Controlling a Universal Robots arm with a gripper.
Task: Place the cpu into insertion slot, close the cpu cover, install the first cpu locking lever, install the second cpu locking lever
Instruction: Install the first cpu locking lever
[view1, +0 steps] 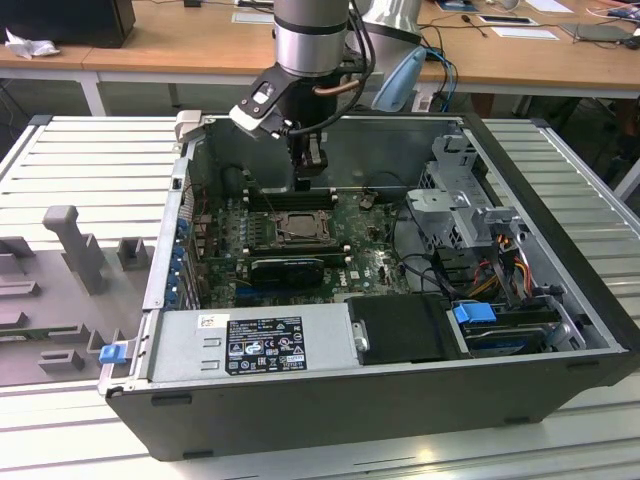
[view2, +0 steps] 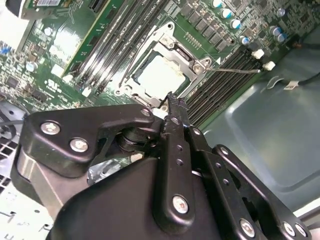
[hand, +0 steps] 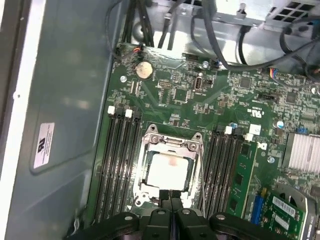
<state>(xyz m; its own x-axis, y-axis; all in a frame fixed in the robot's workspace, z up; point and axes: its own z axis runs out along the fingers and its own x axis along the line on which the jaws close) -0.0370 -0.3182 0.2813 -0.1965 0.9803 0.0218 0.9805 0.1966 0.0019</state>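
Observation:
The insertion slot sits in the middle of the green board inside the open computer case. In both wrist views the cpu lies flat in it, pale face up. The cpu cover lies down around the chip as a silver frame. A thin silver rod runs out from one corner of the socket. My gripper hangs just above the socket's rear edge. Its fingertips are shut together with nothing between them.
Black memory slots flank the socket on both sides. In the exterior view a black ribbed block lies in front of the socket, with a grey power supply nearer the camera. A drive cage with cables stands at that view's right.

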